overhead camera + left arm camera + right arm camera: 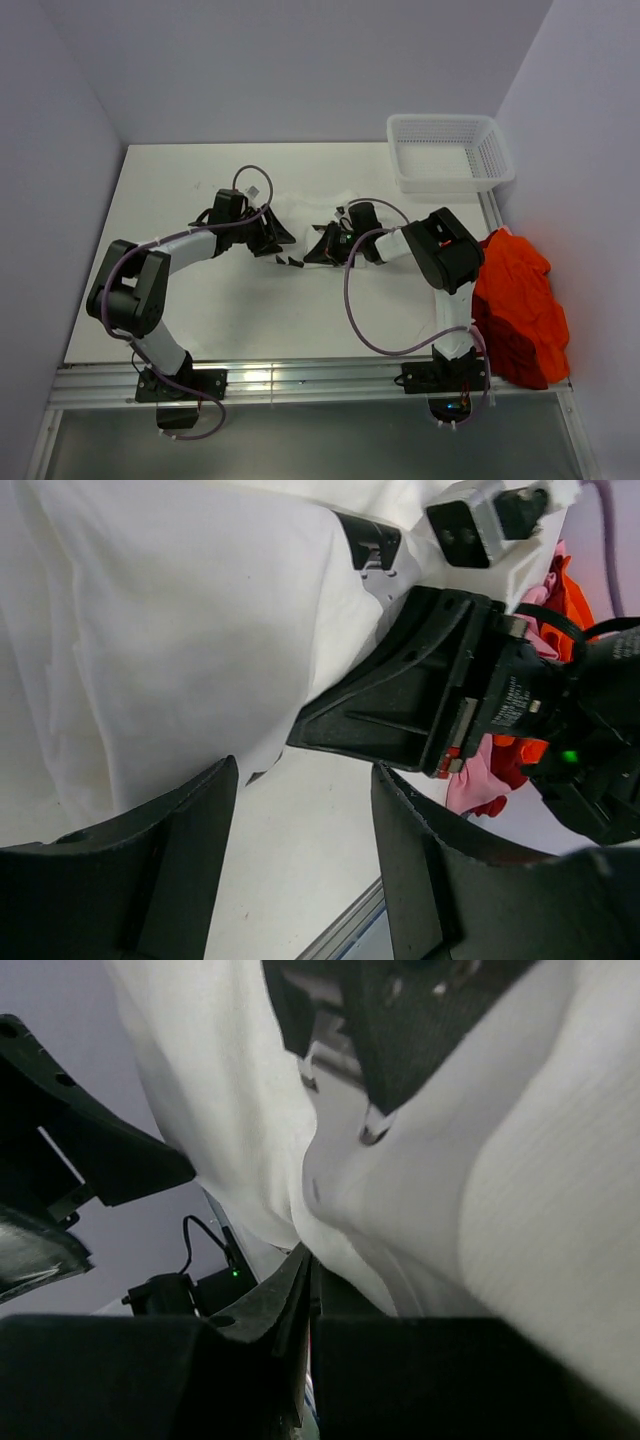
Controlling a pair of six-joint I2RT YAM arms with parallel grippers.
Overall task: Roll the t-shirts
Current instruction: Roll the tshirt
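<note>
Right hand [306, 1260] pinching white t-shirt [520, 1210] | left hand [305, 770] spread wide beside it

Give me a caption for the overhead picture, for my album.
Robot at work on a white t-shirt: right claw pinching it, left claw open alongside, orange-red shirts heaped at right.

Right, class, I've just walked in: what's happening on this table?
Both arms meet mid-table over a white t-shirt. The right pincer is shut, apparently pinching the shirt's edge. The left pincer is open beside it, holding nothing. The shirt lies rumpled, not yet rolled. A pile of orange-red shirts sits at the table's right edge, near a white basket.
</note>
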